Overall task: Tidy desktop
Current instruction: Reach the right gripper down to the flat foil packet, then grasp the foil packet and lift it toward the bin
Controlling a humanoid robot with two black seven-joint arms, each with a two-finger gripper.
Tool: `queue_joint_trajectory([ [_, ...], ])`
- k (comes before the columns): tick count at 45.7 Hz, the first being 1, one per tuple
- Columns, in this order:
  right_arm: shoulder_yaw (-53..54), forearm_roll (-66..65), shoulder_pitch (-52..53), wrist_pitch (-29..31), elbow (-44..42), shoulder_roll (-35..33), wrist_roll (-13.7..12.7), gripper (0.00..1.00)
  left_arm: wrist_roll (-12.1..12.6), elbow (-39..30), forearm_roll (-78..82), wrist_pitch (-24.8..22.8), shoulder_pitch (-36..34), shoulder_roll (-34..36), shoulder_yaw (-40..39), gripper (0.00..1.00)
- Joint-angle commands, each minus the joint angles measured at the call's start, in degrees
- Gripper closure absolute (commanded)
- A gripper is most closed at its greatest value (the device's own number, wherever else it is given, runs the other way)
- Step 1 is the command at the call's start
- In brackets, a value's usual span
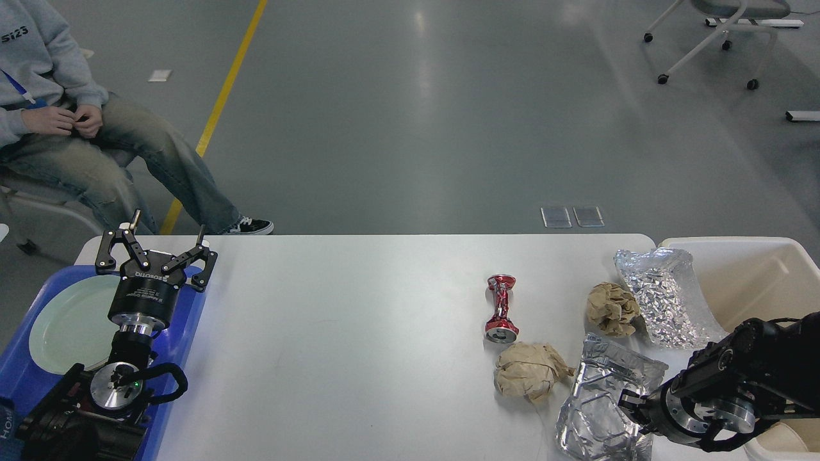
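Observation:
The white desktop (352, 333) holds a crushed red can (501, 308), two crumpled brown paper balls (530, 370) (612, 308), a flat silver foil bag (602, 410) at the near edge, and a crinkled foil bag (666, 298) next to the bin. My right gripper (631, 406) is low at the flat foil bag's right edge. It is dark and seen from the side, and its fingers cannot be told apart. My left gripper (160, 246) is open and empty, pointing level toward the far side above the blue tray (186, 333).
A pale green plate (67, 323) lies in the blue tray at the left end. A beige bin (737, 269) stands off the desktop's right end. A person sits beyond the far left corner, and an office chair stands at the far right.

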Motion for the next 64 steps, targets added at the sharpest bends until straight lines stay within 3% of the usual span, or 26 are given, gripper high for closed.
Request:
queue_joint_trajectory([
  [1,0.0,0.08,-0.02,-0.22,0.06,0.04,0.0,1.0,0.0,-0.02,0.0,0.0,0.0,0.01,0.0,0.04],
  [10,0.0,1.39,3.14,2.32,2.43,-2.33,0.09,1.0,0.0,-0.02,0.0,0.0,0.0,0.01,0.0,0.04],
  [17,-0.61,1.31,12.27,13.56,7.52,-9.89,0.27,1.0,0.0,-0.02,0.0,0.0,0.0,0.01,0.0,0.04],
  [25,-5.79,0.69,27.73,27.54,13.24,-13.32,0.26,1.0,0.0,-0.02,0.0,0.0,0.0,0.01,0.0,0.04],
  [37,-13.79,0.69,47.61,38.71,17.19,-13.85,0.09,1.0,0.0,0.06,0.0,0.0,0.0,0.01,0.0,0.04],
  [48,-23.63,-1.15,61.68,39.69,19.57,-13.94,-0.44,1.0,0.0,-0.02,0.0,0.0,0.0,0.01,0.0,0.04],
  [64,-32.34,-2.21,66.78,34.15,19.13,-13.94,-0.61,1.0,0.0,0.07,0.0,0.0,0.0,0.01,0.0,0.04],
])
